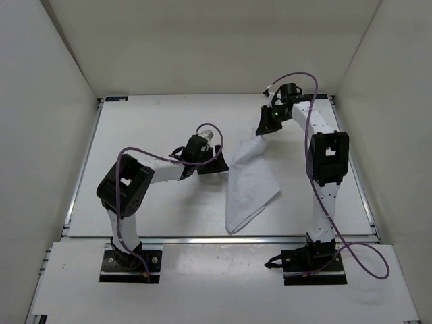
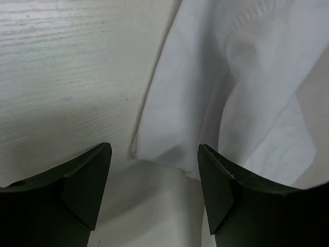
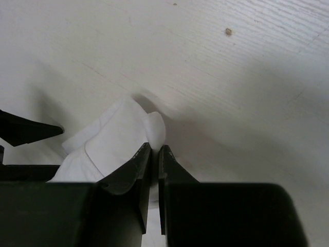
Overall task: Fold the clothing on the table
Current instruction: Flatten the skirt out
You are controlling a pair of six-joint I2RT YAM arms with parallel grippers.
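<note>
Left gripper (image 2: 154,150) of mine stands apart, the cloth (image 1: 250,185) lying mid-table (image 1: 155,121) with its hem just ahead between the jaws; I'd close only once it sits deep. Right gripper (image 3: 154,149) is clamped on the lifted far corner; hold that taut.

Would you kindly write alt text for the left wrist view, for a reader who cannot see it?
The left gripper has its two dark jaws spread open, just short of a rumpled edge of the white clothing. The clothing fills the right of the frame; bare white table shows on the left.
</note>
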